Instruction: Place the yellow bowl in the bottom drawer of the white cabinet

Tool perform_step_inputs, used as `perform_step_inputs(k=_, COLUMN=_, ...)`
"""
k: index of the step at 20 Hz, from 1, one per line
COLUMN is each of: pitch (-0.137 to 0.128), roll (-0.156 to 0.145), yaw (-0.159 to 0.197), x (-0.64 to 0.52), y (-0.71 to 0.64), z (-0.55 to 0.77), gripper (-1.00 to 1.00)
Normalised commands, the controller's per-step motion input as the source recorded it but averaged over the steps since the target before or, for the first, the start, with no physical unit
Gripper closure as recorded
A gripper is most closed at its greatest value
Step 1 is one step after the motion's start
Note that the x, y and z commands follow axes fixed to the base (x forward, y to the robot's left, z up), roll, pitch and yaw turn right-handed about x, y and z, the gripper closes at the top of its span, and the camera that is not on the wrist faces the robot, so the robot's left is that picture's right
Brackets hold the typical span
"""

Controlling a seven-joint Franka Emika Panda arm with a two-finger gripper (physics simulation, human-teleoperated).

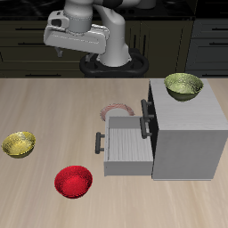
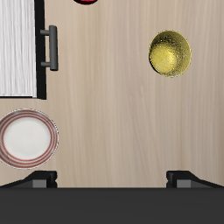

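The yellow bowl [image 1: 18, 143] is small and shiny golden. It sits upright on the table, well away from the cabinet; the wrist view shows its speckled inside [image 2: 170, 53]. The white cabinet [image 1: 190, 132] stands on the table with its bottom drawer [image 1: 126, 148] pulled out, an empty shallow tray with a black bar handle [image 1: 100, 142]. Part of the drawer [image 2: 19, 48] and its handle [image 2: 51, 48] show in the wrist view. My gripper [image 1: 59, 49] hangs high above the table, far back, open and empty. In the wrist view [image 2: 112, 180] its fingertips [image 2: 39, 179] stand wide apart.
An olive yellow-green bowl [image 1: 183, 85] sits on top of the cabinet. A red bowl [image 1: 73, 182] lies near the table's front edge, just visible in the wrist view [image 2: 85, 2]. A white plate with a red rim [image 1: 114, 111] [image 2: 28, 138] lies behind the open drawer.
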Motion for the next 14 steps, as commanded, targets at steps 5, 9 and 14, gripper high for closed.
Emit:
perform_step_inputs(k=5, pitch=-0.034, roll=0.052, yaw=0.059, x=0.20, y=-0.11, z=0.13, gripper=-1.00)
perform_step_inputs(k=9, pitch=-0.036, roll=0.015, yaw=-0.008, x=0.16, y=-0.15, z=0.17, gripper=-1.00)
perform_step_inputs(k=14, pitch=-0.007, roll=0.018, yaw=0.014, x=0.16, y=-0.23, z=0.14, gripper=-1.00)
